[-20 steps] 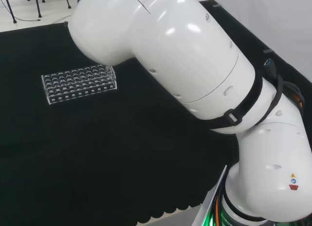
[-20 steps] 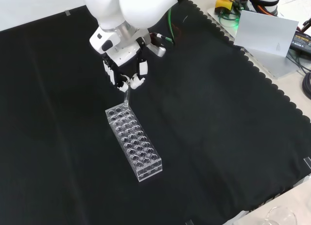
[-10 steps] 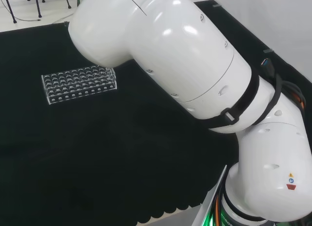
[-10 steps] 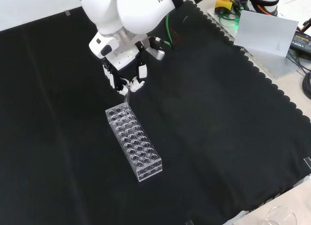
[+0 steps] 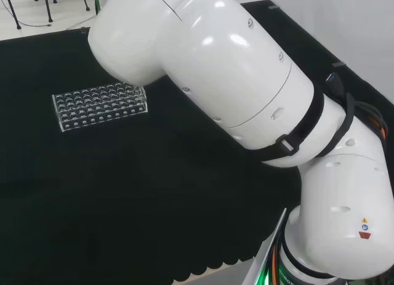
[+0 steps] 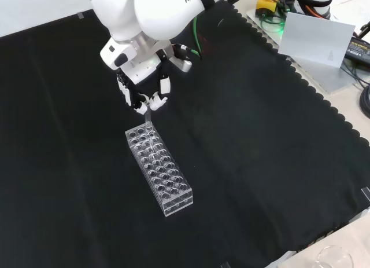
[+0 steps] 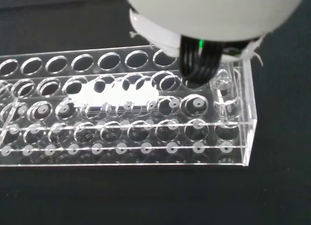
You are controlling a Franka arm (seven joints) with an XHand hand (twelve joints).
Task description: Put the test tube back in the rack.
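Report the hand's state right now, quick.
Hand: fingers curled, pinching the test tube above the end of the clear test tube rack; the tube's lower end sits at a corner hole.

I get bright, even overhead light: glare streaks the arm (image 5: 246,82), the cloth (image 6: 260,135) swallows shadows, and the wrist view's hand (image 7: 209,21) is blurred.

the test tube rack (image 6: 158,168) is clear, glossy plastic with smooth walls. just above its end, the test tube (image 7: 223,96) looks like clear, shiny glass. under the rack, the black cloth (image 6: 260,140) is matt. the arm's white links (image 5: 234,82) are glossy, smooth plastic.
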